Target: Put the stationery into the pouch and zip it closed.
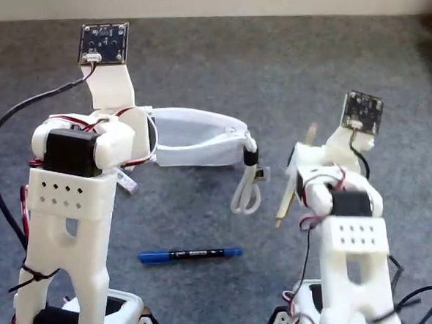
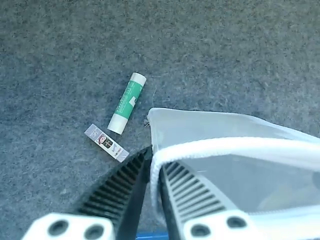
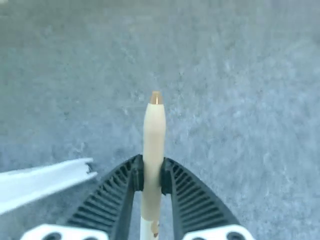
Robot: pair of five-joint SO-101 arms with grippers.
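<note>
A white mesh pouch (image 1: 196, 137) lies on the grey carpet, its opening rim (image 2: 225, 146) held up at one end. My left gripper (image 2: 154, 161) is shut on that rim. My right gripper (image 3: 151, 167) is shut on a cream pen (image 3: 154, 125), and in the high view the pen (image 1: 286, 198) hangs tilted, to the right of the pouch's zip end. A blue marker (image 1: 191, 254) lies flat on the carpet in front of the pouch. Beside the pouch's held end lie a green-and-white glue stick (image 2: 127, 103) and a small flat eraser (image 2: 106, 143).
A white loop strap (image 1: 246, 193) trails from the pouch's right end toward the blue marker. One corner of the pouch (image 3: 45, 182) is near the right gripper. Open carpet (image 1: 269, 63) stretches behind the pouch.
</note>
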